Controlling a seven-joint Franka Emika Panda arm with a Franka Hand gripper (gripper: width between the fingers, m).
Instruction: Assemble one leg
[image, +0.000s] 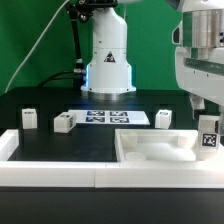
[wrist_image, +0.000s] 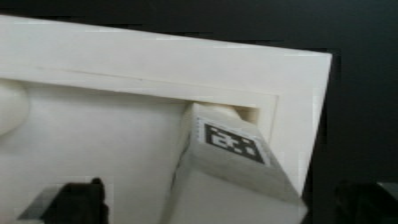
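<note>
1. I see the leg (image: 208, 135) at the exterior view's right edge, a stubby white post with a black-and-white tag facing the camera, standing at the near right corner of the tray (image: 150, 152).
2. In the wrist view the leg (wrist_image: 231, 160) stands upright in the tray's corner recess, tag on its side, touching the tray (wrist_image: 143, 90) rim.
3. My end effector (image: 205, 108) hangs right above the leg in the exterior view. I only see two dark fingertips (wrist_image: 80, 200) low in the wrist view, set wide to either side of the leg; whether they press on it I cannot tell.
4. The tray is a big flat white piece with sunken recesses, lying on the black counter (image: 40, 142) near the front.
5. Three more white tagged posts stand on the counter behind the tray: one (image: 29, 118) at the exterior view's left, one (image: 64, 123) near the middle, one (image: 163, 119) toward the right.
6. The marker board (image: 113, 118) lies flat between the middle and right posts, in front of the arm base (image: 108, 65).
7. A white rail (image: 50, 172) borders the tray front.
</note>
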